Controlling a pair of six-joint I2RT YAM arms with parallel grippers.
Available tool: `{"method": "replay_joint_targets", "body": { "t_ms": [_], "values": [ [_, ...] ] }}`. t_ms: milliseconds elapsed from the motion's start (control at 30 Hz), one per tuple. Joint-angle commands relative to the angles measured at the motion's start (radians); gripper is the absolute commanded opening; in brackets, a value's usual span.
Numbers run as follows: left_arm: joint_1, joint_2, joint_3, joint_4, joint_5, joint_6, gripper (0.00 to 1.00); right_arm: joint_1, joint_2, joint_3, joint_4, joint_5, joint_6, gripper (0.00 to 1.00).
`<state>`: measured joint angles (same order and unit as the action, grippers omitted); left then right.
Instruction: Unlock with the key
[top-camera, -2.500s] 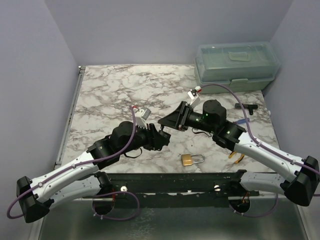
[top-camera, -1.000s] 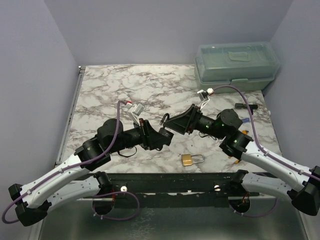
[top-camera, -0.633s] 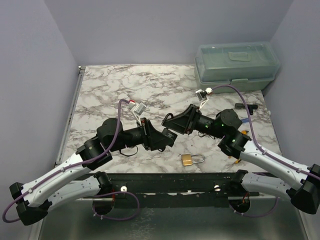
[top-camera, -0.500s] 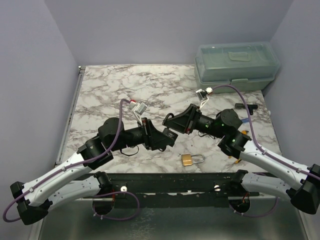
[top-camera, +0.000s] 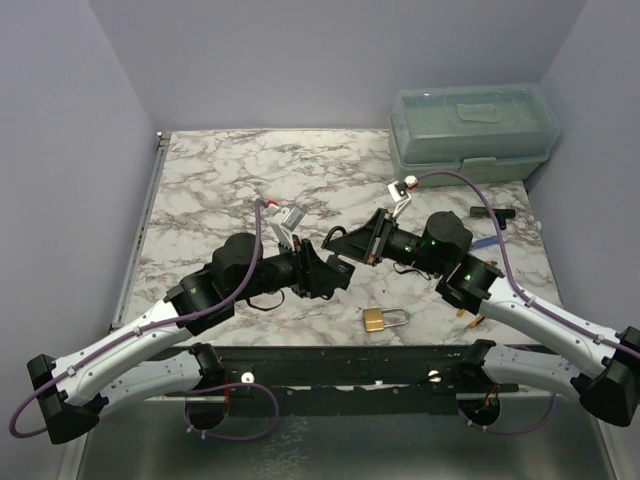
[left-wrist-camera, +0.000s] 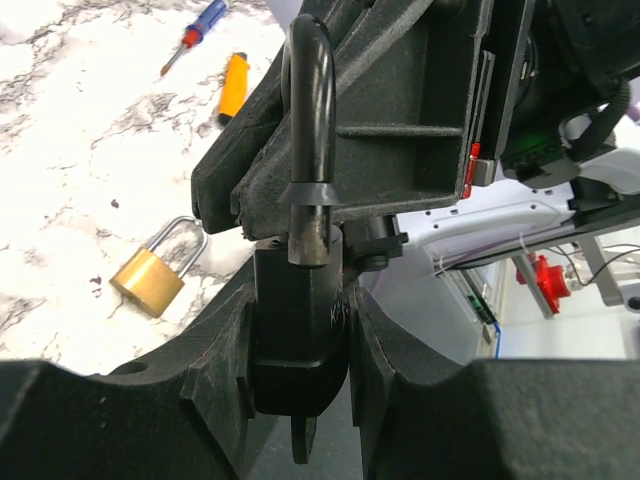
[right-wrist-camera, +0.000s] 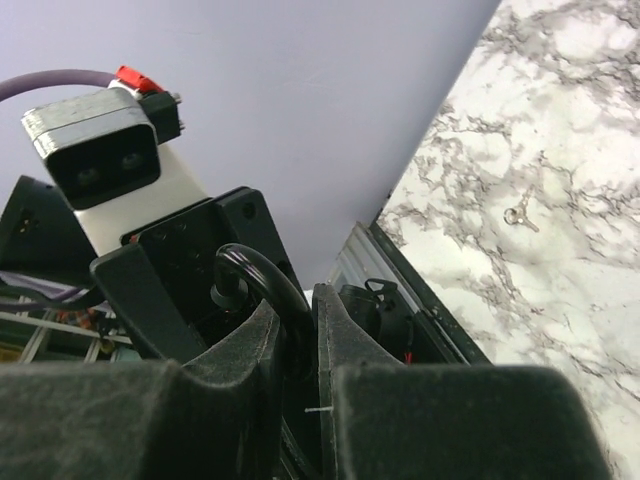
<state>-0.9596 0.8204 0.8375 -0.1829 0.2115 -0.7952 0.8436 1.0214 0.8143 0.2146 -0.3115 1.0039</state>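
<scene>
Left hand (left-wrist-camera: 298, 372) clamps the black padlock (left-wrist-camera: 300, 300) by its body, mid-air above the tabletop (top-camera: 220, 170). Right hand (right-wrist-camera: 298, 335) pinches the shackle (right-wrist-camera: 252, 268). The stub under the body may be the key; cannot tell. Judged step: handing the padlock over to the right hand. Next: the left hand lets go of the body.

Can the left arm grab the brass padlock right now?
Probably not: the left gripper is shut on the black padlock, its shackle pinched by the right gripper. The brass padlock lies unobstructed nearby.
</scene>
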Motion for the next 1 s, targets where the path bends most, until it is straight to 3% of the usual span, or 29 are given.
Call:
{"method": "replay_joint_targets", "body": {
  "t_ms": [0,67,200,333,433,667,967],
  "values": [
    [0.002,-0.003,0.009,0.019,-0.084,0.033,0.00,0.005,0.005,0.034,-0.056,0.045,0.002,0.00],
    [0.002,-0.003,-0.004,0.018,-0.091,0.035,0.09,0.005,0.006,0.031,-0.057,0.060,0.003,0.00],
    [0.002,0.003,-0.019,-0.011,-0.062,0.048,0.54,0.005,0.019,0.040,-0.122,0.135,0.024,0.00],
    [0.002,-0.027,-0.035,-0.097,-0.070,0.070,0.81,0.005,0.040,0.050,-0.171,0.201,0.043,0.00],
    [0.002,-0.045,0.026,-0.253,-0.100,0.143,0.98,-0.011,0.070,0.098,-0.245,0.248,0.017,0.00],
    [0.002,-0.061,0.146,-0.558,-0.203,0.275,0.99,-0.125,0.196,0.177,-0.268,0.190,-0.036,0.00],
    [0.002,-0.146,0.125,-0.563,-0.278,0.317,0.99,-0.141,0.436,0.186,-0.291,0.207,0.002,0.00]
  ]
}}
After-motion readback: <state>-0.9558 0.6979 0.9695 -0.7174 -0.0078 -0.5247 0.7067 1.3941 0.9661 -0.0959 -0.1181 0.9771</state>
